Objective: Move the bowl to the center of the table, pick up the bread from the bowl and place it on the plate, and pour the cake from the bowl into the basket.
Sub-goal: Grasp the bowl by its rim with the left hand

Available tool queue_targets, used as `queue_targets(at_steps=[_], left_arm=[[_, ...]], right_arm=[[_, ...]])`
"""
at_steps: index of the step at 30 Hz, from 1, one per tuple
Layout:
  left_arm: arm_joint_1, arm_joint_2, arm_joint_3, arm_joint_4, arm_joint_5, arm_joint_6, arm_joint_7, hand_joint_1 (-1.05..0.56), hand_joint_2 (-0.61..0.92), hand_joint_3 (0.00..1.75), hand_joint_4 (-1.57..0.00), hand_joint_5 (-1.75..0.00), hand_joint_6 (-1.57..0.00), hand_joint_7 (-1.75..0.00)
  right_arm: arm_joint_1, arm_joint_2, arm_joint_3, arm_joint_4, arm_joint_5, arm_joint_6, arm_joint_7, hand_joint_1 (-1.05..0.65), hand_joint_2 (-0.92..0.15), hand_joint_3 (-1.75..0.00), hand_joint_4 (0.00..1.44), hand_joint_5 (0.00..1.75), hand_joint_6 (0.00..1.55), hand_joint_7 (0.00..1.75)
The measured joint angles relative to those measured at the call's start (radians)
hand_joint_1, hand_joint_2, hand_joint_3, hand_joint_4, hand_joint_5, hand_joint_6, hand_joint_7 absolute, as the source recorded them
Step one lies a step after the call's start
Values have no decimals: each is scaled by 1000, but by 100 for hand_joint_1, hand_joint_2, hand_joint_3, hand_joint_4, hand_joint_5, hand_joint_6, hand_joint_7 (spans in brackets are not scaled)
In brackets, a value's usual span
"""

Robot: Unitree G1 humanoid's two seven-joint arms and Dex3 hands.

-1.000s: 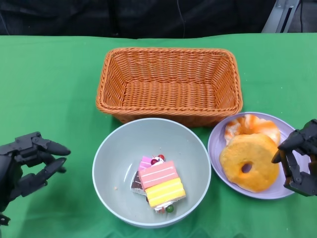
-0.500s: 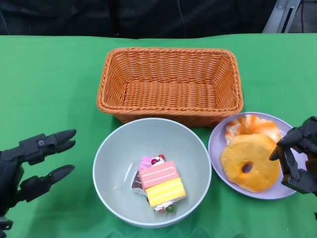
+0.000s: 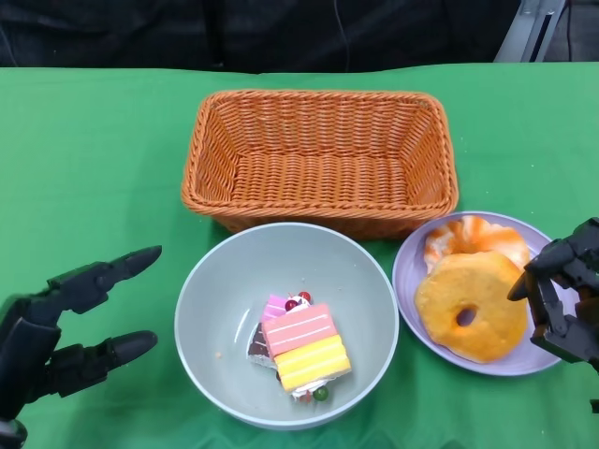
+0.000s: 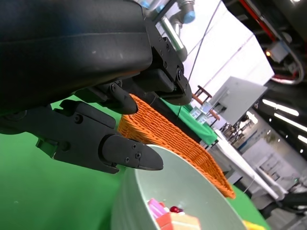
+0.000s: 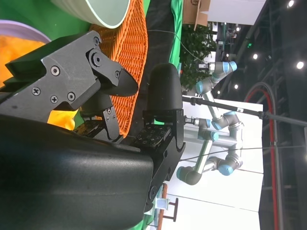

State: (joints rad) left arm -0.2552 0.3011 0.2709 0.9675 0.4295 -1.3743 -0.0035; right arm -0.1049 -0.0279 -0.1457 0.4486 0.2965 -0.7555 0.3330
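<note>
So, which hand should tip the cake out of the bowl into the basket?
Probably the left hand: it is open beside the bowl holding the cake, while the right hand sits over the plate, farther off.

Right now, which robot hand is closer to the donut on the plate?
The right hand. Its fingers hang just beside the donut, at the plate's outer edge. The left hand is far off, on the other side of the bowl.

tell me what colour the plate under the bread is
The plate is pale lavender purple, clearest in the head view.
</note>
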Motion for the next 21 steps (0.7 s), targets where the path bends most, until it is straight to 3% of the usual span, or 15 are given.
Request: queue_targets(at_steps=[11, 16, 21], left_arm=[[1, 100, -75, -45, 269, -16, 312, -38, 92, 17, -57, -1, -51, 0], [4, 154, -138, -121, 466, 39, 557, -38, 92, 19, -61, -2, -51, 0], [3, 210, -275, -154, 639, 132, 837, -35, 92, 20, -64, -3, -52, -1]], right_arm=[[0, 7, -2, 0, -16, 2, -31, -4, -62, -99, 72, 160, 70, 129], [0, 12, -2, -4, -20, 7, -34, -5, -63, -99, 72, 160, 70, 129], [0, 17, -2, -8, -24, 15, -39, -5, -63, -99, 72, 162, 69, 130]])
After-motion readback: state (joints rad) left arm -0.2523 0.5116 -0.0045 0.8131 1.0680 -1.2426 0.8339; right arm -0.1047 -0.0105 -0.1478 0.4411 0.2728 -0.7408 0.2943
